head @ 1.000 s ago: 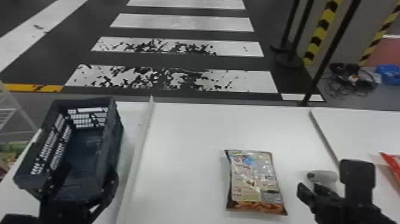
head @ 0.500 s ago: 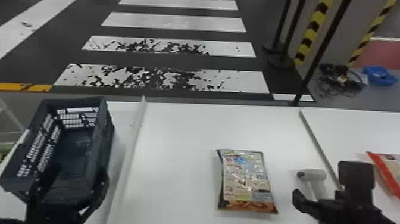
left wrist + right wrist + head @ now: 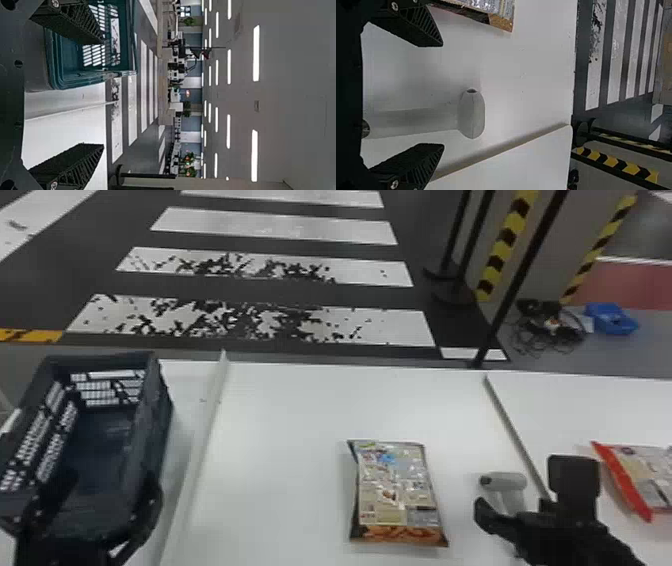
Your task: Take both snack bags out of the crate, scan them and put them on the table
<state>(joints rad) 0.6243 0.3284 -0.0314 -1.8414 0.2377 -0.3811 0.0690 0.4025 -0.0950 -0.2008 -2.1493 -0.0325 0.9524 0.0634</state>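
Snack bag with brown lower end (image 3: 395, 490): lying on its broad side on the white table (image 3: 280, 460), between two low dividers, nearer the right one. Other snack bag, red-edged (image 3: 625, 485): on the table past the right divider (image 3: 510, 422), at the head view's right edge.

Pale scanner (image 3: 507, 481): between the brown-ended bag and the right divider, apart from that bag, handle toward the robot. Right gripper (image 3: 527, 491) at the scanner, fingers spread wide; right wrist view puts the scanner in line with the gap, ungripped. Contact with a finger: cannot tell.

Dark crate (image 3: 162, 405): left of the left divider (image 3: 200, 455), open top up. Left gripper (image 3: 112, 482) at its near end, fingers well parted, holding nothing. Whether a finger touches the crate, cannot tell.

Beyond the table: striped floor (image 3: 280, 232), black posts (image 3: 525, 277), tangled cables (image 3: 545, 332) beside a blue container (image 3: 612, 319).
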